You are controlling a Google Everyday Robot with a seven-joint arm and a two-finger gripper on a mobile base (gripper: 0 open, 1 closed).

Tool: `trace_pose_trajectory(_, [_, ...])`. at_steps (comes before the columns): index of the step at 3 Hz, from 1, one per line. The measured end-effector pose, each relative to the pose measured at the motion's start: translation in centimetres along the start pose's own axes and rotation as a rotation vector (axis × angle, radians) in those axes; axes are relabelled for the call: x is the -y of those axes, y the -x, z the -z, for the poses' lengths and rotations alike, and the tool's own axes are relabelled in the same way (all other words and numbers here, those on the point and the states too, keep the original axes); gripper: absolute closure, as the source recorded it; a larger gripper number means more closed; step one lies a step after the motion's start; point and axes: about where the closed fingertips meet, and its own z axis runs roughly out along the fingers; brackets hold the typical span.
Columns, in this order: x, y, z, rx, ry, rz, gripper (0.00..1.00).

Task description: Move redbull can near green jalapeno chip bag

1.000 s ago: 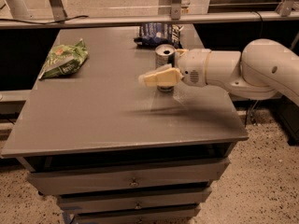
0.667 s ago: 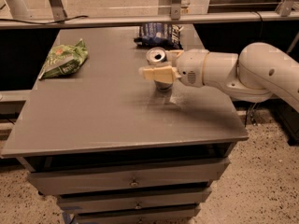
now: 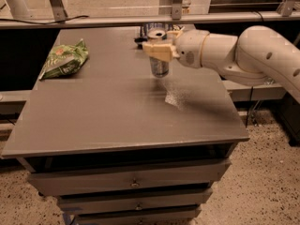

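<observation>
The redbull can [image 3: 159, 65], silver and blue with a silver top, is at the table's back middle, held by its upper part in my gripper [image 3: 158, 49]. The cream fingers [image 3: 154, 50] are shut around it, and the white arm reaches in from the right. The can's base looks slightly above the grey table [image 3: 117, 121]. The green jalapeno chip bag [image 3: 63, 60] lies crumpled at the back left of the table, well left of the can.
A dark blue chip bag [image 3: 143, 33] lies at the table's back edge behind the can, mostly hidden. A metal rail [image 3: 93, 21] runs behind the table. Drawers [image 3: 133, 182] sit under the front edge. The floor is speckled.
My gripper has carried the can a little farther back. The green bag has not moved.
</observation>
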Motion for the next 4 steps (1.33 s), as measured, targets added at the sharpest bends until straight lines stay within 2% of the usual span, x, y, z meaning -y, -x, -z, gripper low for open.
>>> trace_pose_trajectory(1, [0.1,0.7,-0.1,0.009,-0.001,0.007,1.00])
trace_pose_trajectory(2, [0.0,0.6,-0.1,0.008,0.000,0.007,1.00])
trace_pose_trajectory(3, [-0.4,1.5,-1.3,0.025,0.029,0.021,1.00])
trace_pose_trajectory(4, [-1.2,3.4,-4.8,0.073,0.062,0.016,1.00])
